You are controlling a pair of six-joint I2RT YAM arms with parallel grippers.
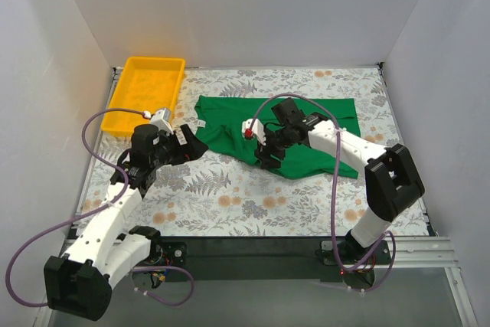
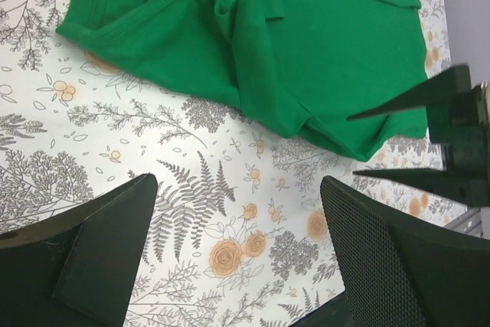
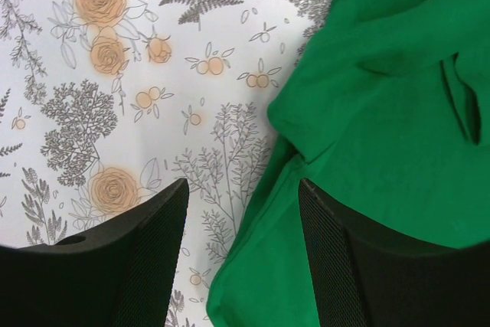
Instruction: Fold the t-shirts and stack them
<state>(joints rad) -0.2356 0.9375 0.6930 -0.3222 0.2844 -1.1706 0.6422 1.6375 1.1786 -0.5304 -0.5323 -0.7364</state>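
Note:
The bright green t-shirt [image 1: 310, 129] lies rumpled and partly folded on the flowered cloth, its white neck label [image 1: 200, 123] at the left end. My left gripper [image 1: 188, 148] hovers just left of the shirt's collar; its jaws stand wide apart over bare cloth in the left wrist view [image 2: 239, 189], with the t-shirt [image 2: 306, 36] beyond them. My right gripper [image 1: 268, 158] hangs over the shirt's near-left edge. Its jaws are open [image 3: 243, 189] and straddle the hem of the t-shirt [image 3: 383, 112] without pinching it.
A yellow plastic tray [image 1: 178, 89] stands at the back left, close behind the left arm. White walls enclose the table on three sides. The right gripper's black fingers [image 2: 448, 93] show at the right edge of the left wrist view.

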